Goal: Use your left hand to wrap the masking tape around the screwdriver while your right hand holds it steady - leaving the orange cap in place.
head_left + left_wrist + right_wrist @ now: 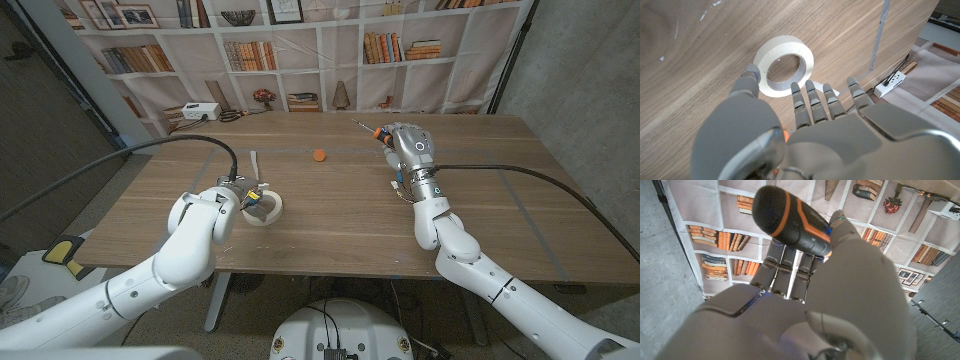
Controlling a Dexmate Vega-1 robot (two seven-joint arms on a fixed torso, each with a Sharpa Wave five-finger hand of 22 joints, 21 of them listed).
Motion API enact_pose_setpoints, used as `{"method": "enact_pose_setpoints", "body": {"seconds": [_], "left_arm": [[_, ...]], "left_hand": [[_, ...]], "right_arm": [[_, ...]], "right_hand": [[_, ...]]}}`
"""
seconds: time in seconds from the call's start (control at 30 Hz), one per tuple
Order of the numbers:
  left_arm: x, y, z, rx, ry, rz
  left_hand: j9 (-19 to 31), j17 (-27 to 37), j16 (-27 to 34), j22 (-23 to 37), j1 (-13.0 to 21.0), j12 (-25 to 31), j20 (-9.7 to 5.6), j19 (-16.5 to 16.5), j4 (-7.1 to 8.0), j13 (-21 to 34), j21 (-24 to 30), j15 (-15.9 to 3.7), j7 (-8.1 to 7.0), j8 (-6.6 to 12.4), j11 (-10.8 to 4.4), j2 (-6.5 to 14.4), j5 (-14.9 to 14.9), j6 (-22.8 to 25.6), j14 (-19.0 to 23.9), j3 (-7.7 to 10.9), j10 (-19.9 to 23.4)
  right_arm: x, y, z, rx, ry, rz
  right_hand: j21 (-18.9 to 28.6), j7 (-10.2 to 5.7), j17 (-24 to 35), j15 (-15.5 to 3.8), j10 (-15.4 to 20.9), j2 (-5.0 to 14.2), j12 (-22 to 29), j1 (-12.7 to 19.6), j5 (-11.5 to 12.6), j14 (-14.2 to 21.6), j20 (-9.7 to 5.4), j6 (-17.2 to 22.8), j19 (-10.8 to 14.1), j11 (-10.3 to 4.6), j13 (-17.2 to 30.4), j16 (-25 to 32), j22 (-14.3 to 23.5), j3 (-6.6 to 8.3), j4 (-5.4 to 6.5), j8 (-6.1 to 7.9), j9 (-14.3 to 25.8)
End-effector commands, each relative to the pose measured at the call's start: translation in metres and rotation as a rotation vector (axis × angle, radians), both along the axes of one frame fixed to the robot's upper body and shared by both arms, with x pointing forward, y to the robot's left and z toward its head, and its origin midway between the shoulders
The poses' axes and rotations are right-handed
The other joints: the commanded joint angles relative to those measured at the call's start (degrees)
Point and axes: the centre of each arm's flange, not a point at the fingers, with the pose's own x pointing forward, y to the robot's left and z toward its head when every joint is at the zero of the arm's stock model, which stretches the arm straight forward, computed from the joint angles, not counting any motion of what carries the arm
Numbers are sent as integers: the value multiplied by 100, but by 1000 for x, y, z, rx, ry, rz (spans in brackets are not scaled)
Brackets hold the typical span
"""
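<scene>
The white masking tape roll (274, 209) lies flat on the table at the front left. My left hand (255, 203) hovers over it with fingers spread; in the left wrist view the fingertips (812, 90) reach the near rim of the roll (785, 46) and the thumb sits beside its outer edge, nothing gripped. My right hand (410, 148) holds the screwdriver (370, 129) above the table's far right, its metal tip pointing toward the back left. The black handle with orange stripes (790, 220) sticks out of my right hand (840, 280). The orange cap (319, 155) sits alone on the table's middle.
A loose strip of tape (254, 166) lies behind the roll. A white power strip (200, 112) and small items stand at the table's back left edge. A bookshelf backdrop hangs behind the table.
</scene>
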Motion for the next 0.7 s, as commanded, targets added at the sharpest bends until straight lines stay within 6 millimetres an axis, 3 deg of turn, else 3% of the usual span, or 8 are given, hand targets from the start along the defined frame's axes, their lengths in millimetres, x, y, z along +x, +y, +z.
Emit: {"method": "enact_pose_setpoints", "body": {"seconds": [0.03, 0.13, 0.47, 0.7], "left_arm": [[13, -3, -12, 26, 42, 9], [16, -3, -15, 18, 46, -4], [26, -10, -23, 48, 50, -28], [30, -14, -30, 74, 52, -31]], "left_hand": [[21, 26, 117, 17, 97, -33, -93, 233, 20, 38, 112, -192, 23, -80, -37, 76, 17, -136, 259, -74, 14], [20, 19, 130, 16, 130, -43, -124, 312, 20, 43, 142, -217, 18, -107, -42, 88, 8, -176, 310, -104, 15], [17, -2, 111, 11, 200, -36, -12, 53, 32, 56, 30, -303, -3, -119, -82, 152, -24, -147, 318, -168, 105], [16, -16, 117, 8, 188, -47, 9, 19, 30, 66, 10, -304, -1, -133, -76, 46, -32, -143, 390, -270, 122]], "right_arm": [[-2, -1, -2, -1, 5, -6], [-2, -1, -2, 1, 9, -7], [-4, -2, -4, 5, 9, -15], [-4, -2, -5, 7, 14, -13]], "right_hand": [[69, -665, 48, -1759, 390, 885, 17, 853, 47, 1317, -796, 915, -70, -318, 23, -20, 1, 35, 29, 12, 37], [82, -663, 60, -1758, 393, 885, 15, 853, 47, 1321, -795, 915, -77, -317, 26, -27, -7, 35, 30, 7, 38], [144, -671, 114, -1757, 400, 884, -3, 854, 46, 1338, -793, 928, -114, -312, 31, -62, -44, 36, 30, -12, 42], [183, -675, 149, -1757, 411, 883, -12, 856, 44, 1348, -794, 931, -137, -317, 33, -83, -70, 38, 29, -26, 44]]}}
